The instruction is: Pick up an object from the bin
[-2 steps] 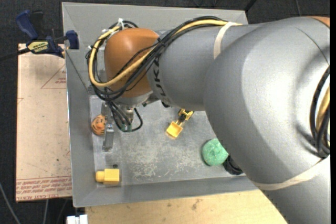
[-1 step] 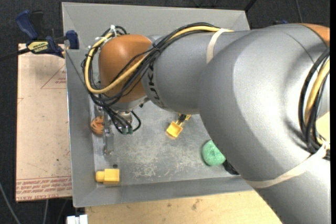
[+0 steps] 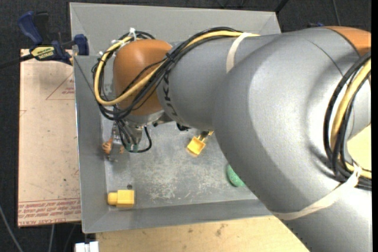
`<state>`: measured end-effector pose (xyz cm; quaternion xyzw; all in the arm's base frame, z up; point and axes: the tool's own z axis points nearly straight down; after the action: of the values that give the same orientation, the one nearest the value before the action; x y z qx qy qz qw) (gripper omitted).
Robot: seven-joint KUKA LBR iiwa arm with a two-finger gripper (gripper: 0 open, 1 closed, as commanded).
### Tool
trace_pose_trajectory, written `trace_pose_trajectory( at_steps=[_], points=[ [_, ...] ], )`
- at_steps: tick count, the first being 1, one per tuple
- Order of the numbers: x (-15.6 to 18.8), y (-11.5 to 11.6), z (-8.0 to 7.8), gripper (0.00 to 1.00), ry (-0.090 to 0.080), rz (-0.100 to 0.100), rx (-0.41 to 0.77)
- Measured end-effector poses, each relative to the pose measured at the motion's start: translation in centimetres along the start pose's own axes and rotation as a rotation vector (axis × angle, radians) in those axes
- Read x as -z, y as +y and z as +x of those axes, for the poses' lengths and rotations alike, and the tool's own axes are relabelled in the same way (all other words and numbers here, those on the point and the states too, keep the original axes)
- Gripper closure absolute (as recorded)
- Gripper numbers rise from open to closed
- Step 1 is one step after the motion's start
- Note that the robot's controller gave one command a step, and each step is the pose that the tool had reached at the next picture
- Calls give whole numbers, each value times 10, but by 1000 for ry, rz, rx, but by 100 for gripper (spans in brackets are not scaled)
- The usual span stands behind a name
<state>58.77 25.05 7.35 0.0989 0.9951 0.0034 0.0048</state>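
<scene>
Lying nearest the lower rim, in the front-left corner of the bin [image 3: 91, 186], is a yellow block [image 3: 121, 198], chunky and squared, well apart from the other things. Further right on the floor a green piece [image 3: 234, 176] pokes out from under the arm [image 3: 283, 127], partly hidden by it. Beyond these, near the middle of the floor, a second yellow piece [image 3: 196, 145] lies tilted, just beside the arm's lower edge. To its left the gripper [image 3: 125, 140] hangs low over the floor close to the left wall. It is dark and tangled with cables, and whether it is parted or closed cannot be made out. Just beside it, towards the wall, sits a small orange-brown thing [image 3: 108, 148] — too small to tell its kind, or whether the gripper touches it. Above the gripper the wrist's orange cover [image 3: 139, 77], looped with yellow and black cables, hides the back of the floor.
</scene>
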Motion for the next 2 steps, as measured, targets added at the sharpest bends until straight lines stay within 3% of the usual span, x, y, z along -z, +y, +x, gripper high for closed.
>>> trace_pose_trajectory(
  at_steps=[2],
  points=[
    [0,0,0,100,0,0,0]
  ],
)
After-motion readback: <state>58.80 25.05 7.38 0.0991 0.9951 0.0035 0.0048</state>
